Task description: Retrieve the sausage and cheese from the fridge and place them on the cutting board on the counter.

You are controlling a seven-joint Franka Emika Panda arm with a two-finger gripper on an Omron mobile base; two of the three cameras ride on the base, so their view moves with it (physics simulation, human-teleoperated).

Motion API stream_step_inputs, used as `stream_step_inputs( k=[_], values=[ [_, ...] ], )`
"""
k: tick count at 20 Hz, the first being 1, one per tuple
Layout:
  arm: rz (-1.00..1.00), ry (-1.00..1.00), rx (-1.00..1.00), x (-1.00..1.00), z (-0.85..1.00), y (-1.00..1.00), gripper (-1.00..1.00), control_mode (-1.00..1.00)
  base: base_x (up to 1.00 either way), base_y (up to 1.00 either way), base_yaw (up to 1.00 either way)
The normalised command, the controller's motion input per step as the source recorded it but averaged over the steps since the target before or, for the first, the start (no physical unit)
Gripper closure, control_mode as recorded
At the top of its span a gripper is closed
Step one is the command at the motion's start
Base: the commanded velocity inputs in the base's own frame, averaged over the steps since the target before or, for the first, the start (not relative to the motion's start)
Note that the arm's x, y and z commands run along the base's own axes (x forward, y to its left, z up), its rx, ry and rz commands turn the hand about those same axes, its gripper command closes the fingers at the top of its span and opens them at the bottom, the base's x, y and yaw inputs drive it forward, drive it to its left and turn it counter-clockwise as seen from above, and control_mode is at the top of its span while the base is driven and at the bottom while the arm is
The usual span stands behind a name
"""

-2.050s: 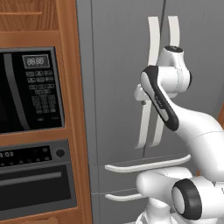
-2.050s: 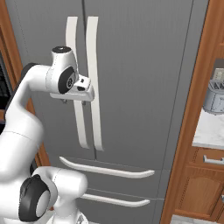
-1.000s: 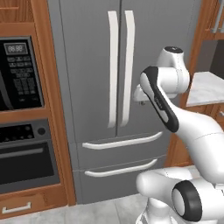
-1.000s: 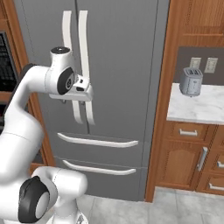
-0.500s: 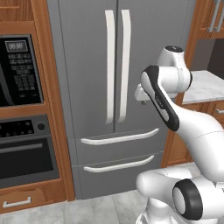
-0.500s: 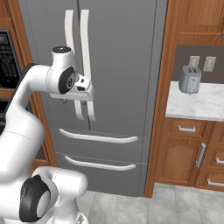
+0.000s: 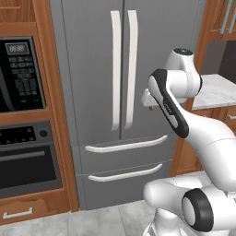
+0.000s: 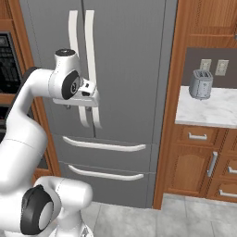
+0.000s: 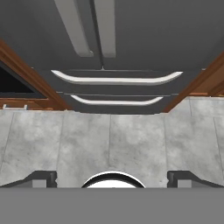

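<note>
The grey fridge (image 7: 92,69) (image 8: 132,55) (image 9: 153,35) stands straight ahead with both upper doors and both drawers shut. Its long pale handles (image 7: 123,69) (image 8: 81,41) meet at the middle seam. My gripper (image 7: 149,107) (image 8: 77,106) (image 9: 112,177) hangs in front of the right door at handle height and points down at the floor. It is open, with nothing between the fingertips (image 9: 43,177). The sausage and cheese are hidden behind the shut doors. The cutting board and the counter are out of view.
A black microwave (image 7: 18,73) and oven (image 7: 27,156) sit in the wood cabinet left of the fridge. To the right, a toaster (image 8: 201,84) stands on a marbled side counter (image 8: 208,111) over wood drawers. Grey tile floor (image 9: 109,140) lies before the fridge.
The base has driven, so the whole scene shifted: the fridge went from close up to farther off and centred, and the side counter with the toaster came further into view. The arm's pose looks the same.
</note>
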Motion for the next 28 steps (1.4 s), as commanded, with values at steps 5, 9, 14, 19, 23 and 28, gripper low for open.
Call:
stream_step_inputs(
  k=[5, 9, 14, 19, 23, 28],
  values=[
    [0.00, 0.00, 0.00, 0.00, 0.00, 0.00, -1.00, 1.00, 0.00, 0.00, 0.00],
    [0.00, 0.00, 0.00, 0.00, 0.00, 0.00, -1.00, -1.00, 0.00, 0.00, 0.00],
    [0.00, 0.00, 0.00, 0.00, 0.00, 0.00, -1.00, -1.00, 0.00, 0.00, 0.00],
    [0.00, 0.00, 0.00, 0.00, 0.00, 0.00, -1.00, -1.00, 0.00, 0.00, 0.00],
    [0.01, -0.01, -0.01, -0.06, 0.00, 0.00, -1.00, -1.00, 0.00, 0.00, 0.00],
    [0.00, -0.16, -0.12, 0.12, -0.02, 0.20, -1.00, -1.00, 0.00, 0.00, 0.00]
  ],
)
